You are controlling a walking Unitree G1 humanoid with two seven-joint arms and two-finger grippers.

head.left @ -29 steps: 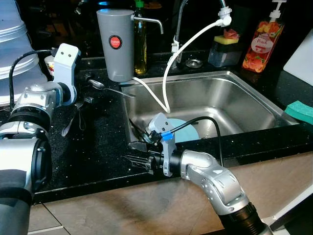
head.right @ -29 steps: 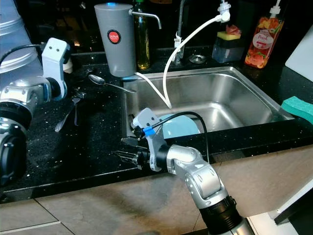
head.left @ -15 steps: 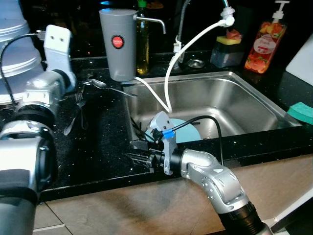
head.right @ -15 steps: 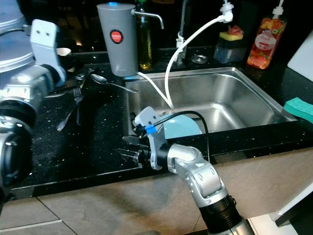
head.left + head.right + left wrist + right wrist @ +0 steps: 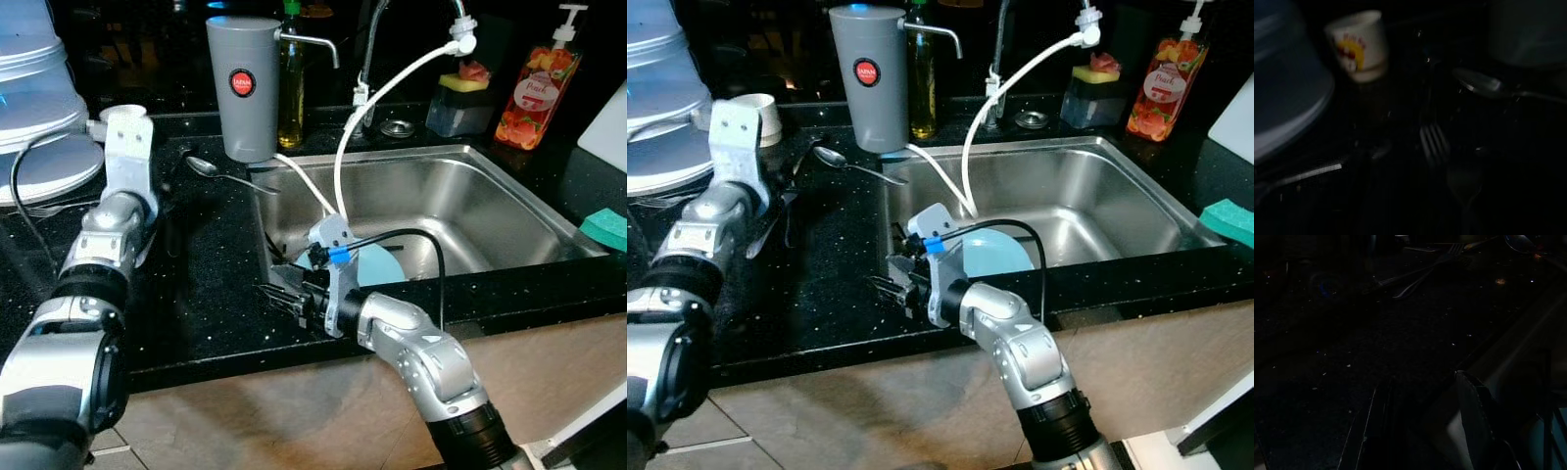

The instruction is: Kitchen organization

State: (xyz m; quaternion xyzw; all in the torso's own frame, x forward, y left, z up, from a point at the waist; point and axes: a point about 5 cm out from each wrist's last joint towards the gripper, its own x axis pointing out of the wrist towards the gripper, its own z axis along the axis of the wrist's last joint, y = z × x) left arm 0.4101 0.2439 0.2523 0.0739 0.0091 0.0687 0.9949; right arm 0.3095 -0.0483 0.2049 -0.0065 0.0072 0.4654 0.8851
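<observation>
Right gripper (image 5: 890, 277) hovers with fingers parted and empty over the black counter (image 5: 211, 294), beside the sink (image 5: 490, 211) holding a blue plate (image 5: 994, 257). Left gripper's state cannot be told; forks (image 5: 1442, 156) lie below it. Advise a low, centred approach on one fork's handle.

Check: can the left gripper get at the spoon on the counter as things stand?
Probably yes. The spoon lies bare on the black counter before the grey canister, and nothing stands between it and the left arm nearby.
</observation>
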